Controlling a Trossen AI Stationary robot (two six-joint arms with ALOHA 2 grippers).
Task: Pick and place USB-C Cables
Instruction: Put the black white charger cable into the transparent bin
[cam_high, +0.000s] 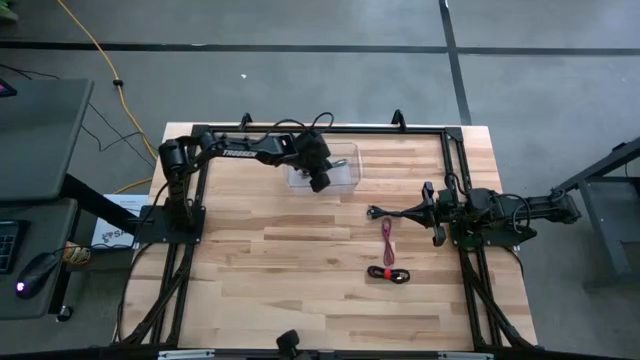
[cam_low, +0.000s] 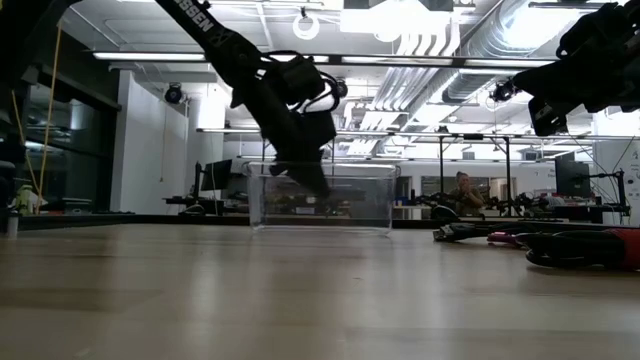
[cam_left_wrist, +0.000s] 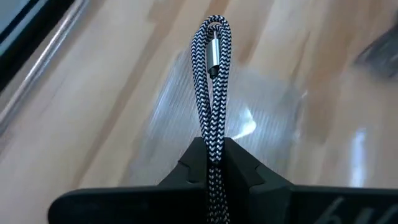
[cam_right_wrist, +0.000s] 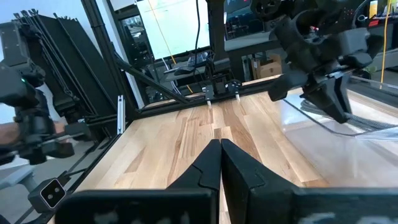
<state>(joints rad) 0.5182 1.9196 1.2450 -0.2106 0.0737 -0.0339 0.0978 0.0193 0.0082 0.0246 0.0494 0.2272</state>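
We judge one of four done-in-progress: the left gripper (cam_left_wrist: 211, 163), near the far edge's middle, clenches the grey cable (cam_left_wrist: 211, 93) over the clear box (cam_high: 335, 172), loop hanging past its fingertips, not yet dropped. The pink cable (cam_high: 387, 238) and red-strapped black cable (cam_high: 388, 273) lie towards the right edge. The right gripper (cam_right_wrist: 219, 163) waits beside them, pressed closed, empty.

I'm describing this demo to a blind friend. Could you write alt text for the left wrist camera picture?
The left gripper, shut, pinches a silver-grey braided cable that loops out beyond its dark fingers. Past the loop sits a clear plastic bin on the wooden table.
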